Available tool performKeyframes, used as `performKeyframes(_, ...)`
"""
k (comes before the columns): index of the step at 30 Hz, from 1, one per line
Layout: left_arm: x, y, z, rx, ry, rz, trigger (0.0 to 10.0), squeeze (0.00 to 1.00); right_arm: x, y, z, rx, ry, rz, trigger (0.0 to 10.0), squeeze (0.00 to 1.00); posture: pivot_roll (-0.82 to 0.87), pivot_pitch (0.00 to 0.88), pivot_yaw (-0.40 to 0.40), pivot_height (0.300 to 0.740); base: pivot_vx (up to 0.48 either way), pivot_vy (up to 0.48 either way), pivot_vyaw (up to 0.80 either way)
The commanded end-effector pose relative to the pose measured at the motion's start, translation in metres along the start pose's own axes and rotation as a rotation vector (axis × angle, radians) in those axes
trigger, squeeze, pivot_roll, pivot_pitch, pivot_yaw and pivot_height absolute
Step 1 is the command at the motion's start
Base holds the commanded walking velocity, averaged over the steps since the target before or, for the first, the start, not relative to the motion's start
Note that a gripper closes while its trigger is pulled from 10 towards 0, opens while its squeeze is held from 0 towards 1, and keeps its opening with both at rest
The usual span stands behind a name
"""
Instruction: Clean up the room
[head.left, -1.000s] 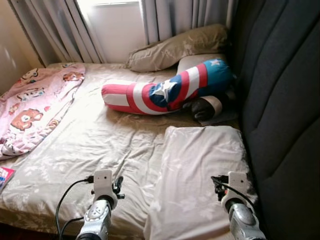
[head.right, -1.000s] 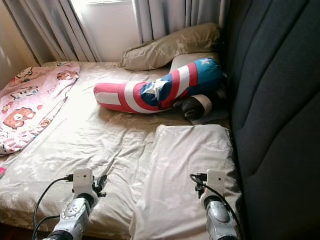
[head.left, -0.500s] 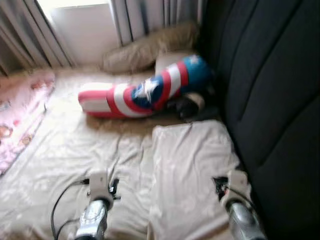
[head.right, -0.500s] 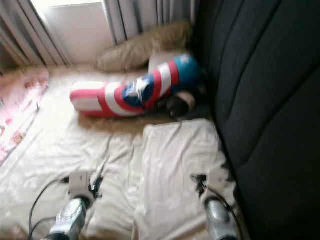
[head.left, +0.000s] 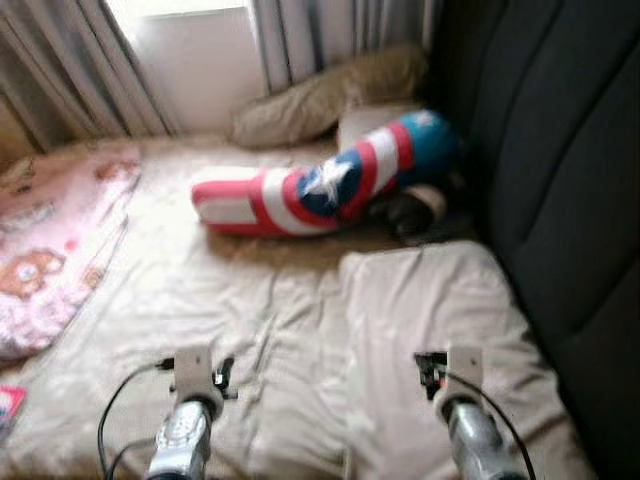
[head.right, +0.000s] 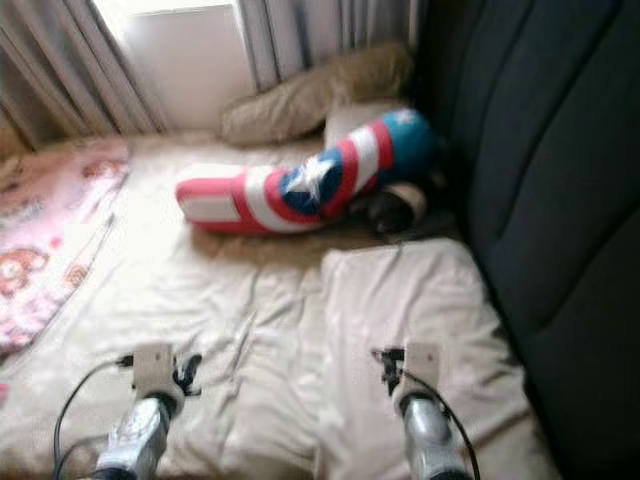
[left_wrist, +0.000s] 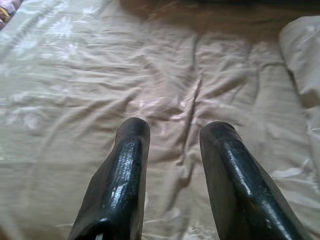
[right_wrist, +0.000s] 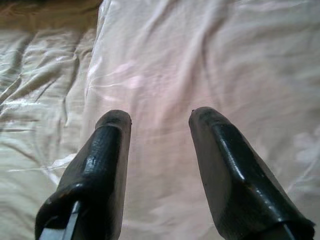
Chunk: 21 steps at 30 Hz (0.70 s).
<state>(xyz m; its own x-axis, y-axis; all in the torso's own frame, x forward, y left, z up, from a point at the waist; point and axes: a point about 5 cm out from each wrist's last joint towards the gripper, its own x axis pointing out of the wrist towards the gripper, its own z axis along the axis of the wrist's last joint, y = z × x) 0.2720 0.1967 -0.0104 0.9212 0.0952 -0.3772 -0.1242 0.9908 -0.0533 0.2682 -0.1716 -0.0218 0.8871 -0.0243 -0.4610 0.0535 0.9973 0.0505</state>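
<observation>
The striped bolster (head.left: 320, 188) lies across the bed (head.left: 200, 300) near the headboard (head.left: 560, 170), touching a tan pillow (head.left: 330, 92) behind it. A pink blanket (head.left: 55, 250) covers the bed's left edge. My left pincer (left_wrist: 170, 135) hovers open and empty over the creased sheet (views blurred). My right pincer (right_wrist: 159, 120), equally open and empty, hovers over the white pillow (head.left: 430, 310).

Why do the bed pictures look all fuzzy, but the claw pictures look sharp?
Both eye views are soft with blur, and the window glares white; left wrist view shows the left claw crisply over wrinkled sheet; right wrist view shows the right claw crisply over the pale pillow.
</observation>
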Motion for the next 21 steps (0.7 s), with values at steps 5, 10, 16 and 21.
performKeyframes(5,0.0,-0.002,-0.002,-0.005,0.013,-0.001,10.0,0.0,-0.001,-0.004,-0.003,0.005,0.015,-0.01,10.0,0.0,-0.02,0.0,0.09,0.74,0.0,0.343,0.0)
performKeyframes(10,0.0,-0.002,-0.001,-0.007,0.013,0.0,10.0,0.0,-0.001,-0.003,-0.003,0.006,0.015,-0.006,10.0,0.0,-0.02,0.0,0.091,0.74,0.0,0.341,0.0)
performKeyframes(16,-0.003,0.0,-0.009,-0.019,0.045,0.012,10.0,0.0,-0.001,-0.008,-0.001,-0.006,0.015,-0.012,10.0,0.0,-0.02,0.0,0.081,0.74,0.0,0.341,0.0)
performKeyframes(21,-0.01,0.004,-0.026,-0.019,0.122,0.032,10.0,0.0,-0.002,-0.007,-0.005,-0.025,0.047,0.022,10.0,0.0,-0.01,0.0,0.077,0.74,0.0,0.338,0.0)
